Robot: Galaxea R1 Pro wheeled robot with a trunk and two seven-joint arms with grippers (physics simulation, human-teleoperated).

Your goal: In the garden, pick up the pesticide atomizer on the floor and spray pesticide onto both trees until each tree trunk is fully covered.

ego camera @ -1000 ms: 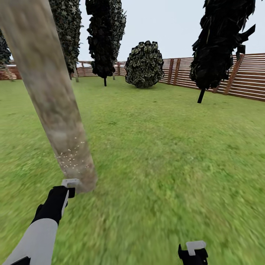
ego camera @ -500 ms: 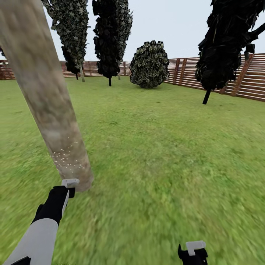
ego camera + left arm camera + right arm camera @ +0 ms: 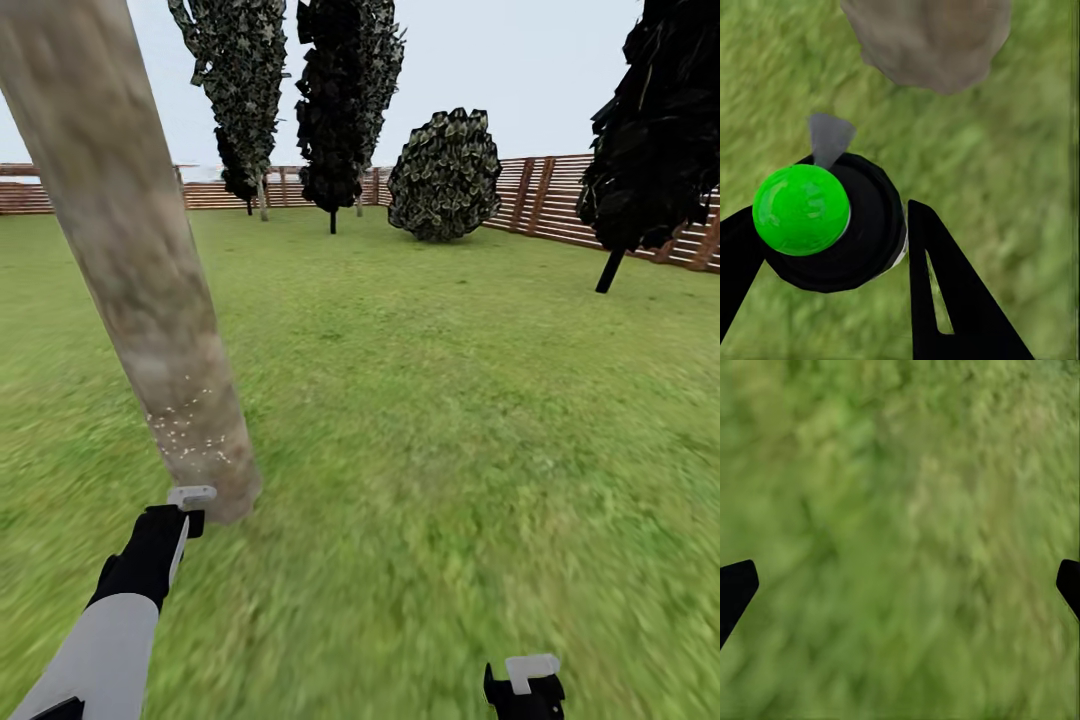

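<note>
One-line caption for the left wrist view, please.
Left gripper fingers clasp the green-capped atomizer, nozzle aimed at the tree trunk base.

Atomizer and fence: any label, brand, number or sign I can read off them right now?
None readable.
Atomizer, held in the left tool: green cap and black body, no print visible.
Fence: plain brown slats, no sign.
Trunk: white specks only, no markings.
</note>
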